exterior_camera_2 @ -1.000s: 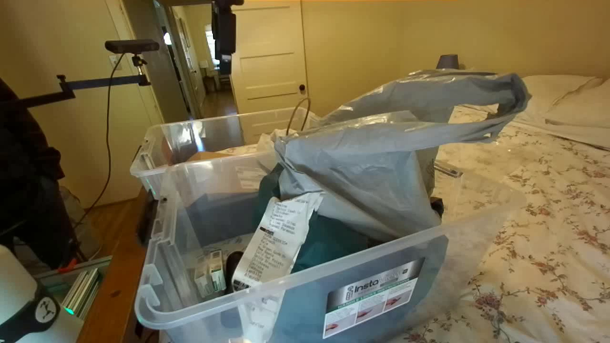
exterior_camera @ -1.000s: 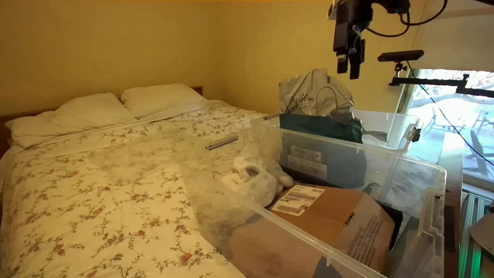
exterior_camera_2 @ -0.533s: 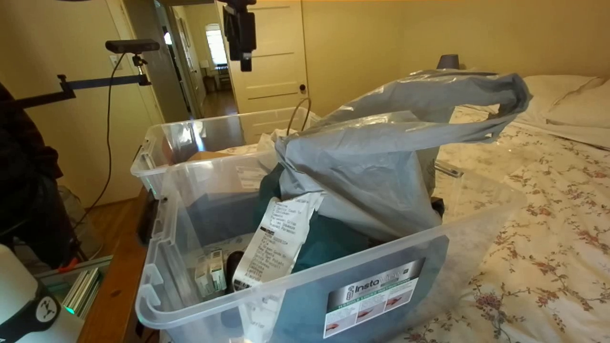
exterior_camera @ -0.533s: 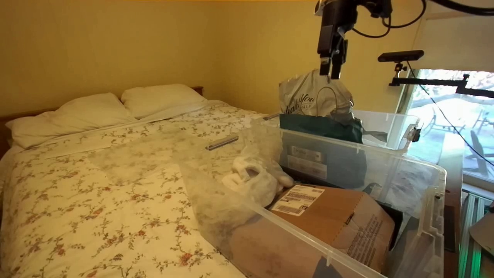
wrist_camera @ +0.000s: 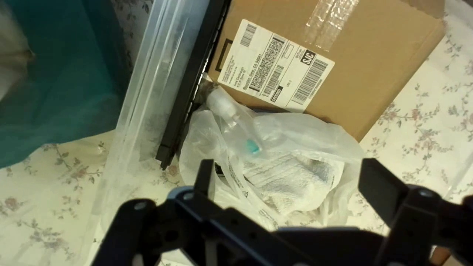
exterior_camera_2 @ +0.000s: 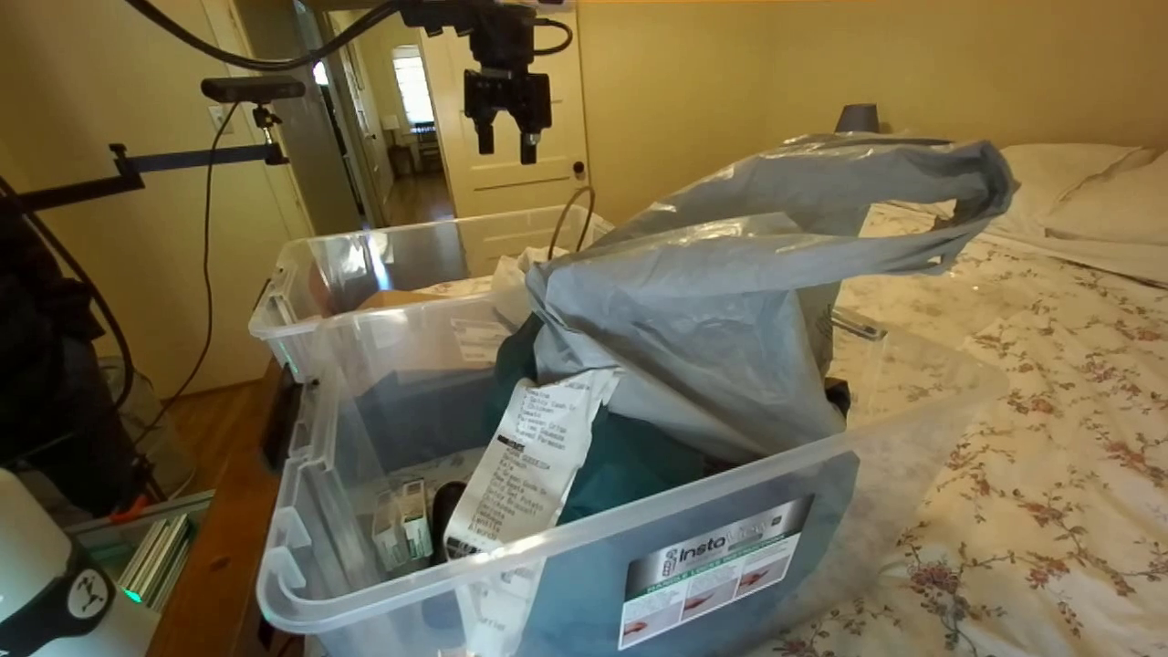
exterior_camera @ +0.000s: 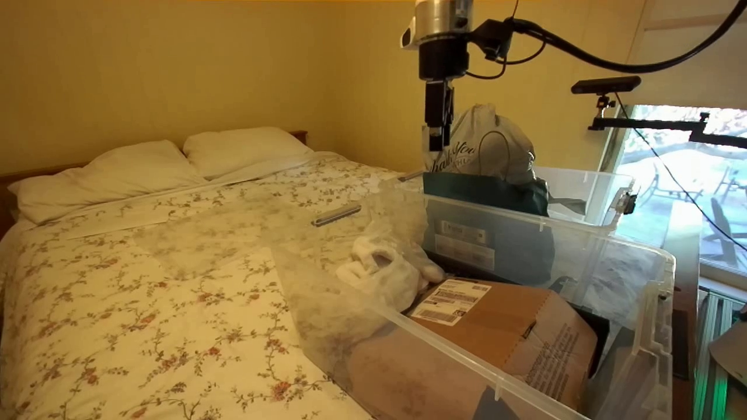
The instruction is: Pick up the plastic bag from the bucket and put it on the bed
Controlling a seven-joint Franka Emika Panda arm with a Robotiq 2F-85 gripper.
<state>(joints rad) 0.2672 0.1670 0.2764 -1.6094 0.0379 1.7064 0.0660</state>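
Yellow wall (exterior_camera: 373,76) behind, gripper (exterior_camera_2: 507,153) unloaded, fingers (wrist_camera: 380,188) wide apart, well clear above the white plastic bag (exterior_camera: 397,283).

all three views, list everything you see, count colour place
bed: 1, pale floral, all three views
bins: 2, clear, side by side on the bed
cardboard box: 1, brown, in a bin
plastic bag: 1, whitish, beside the cardboard box
flat item: 1, black, beside the cardboard box
green bag: 1, dark green, in the other bin
grey bag: 1, grey, rising above the green bag
receipt: 1, white, by the green bag
pillows: 2, white, at the bed's head
camera: 1 per exterior view, black, on a bracket
door: 1, cream, in the background
end effector: 1, black, open, above the bins
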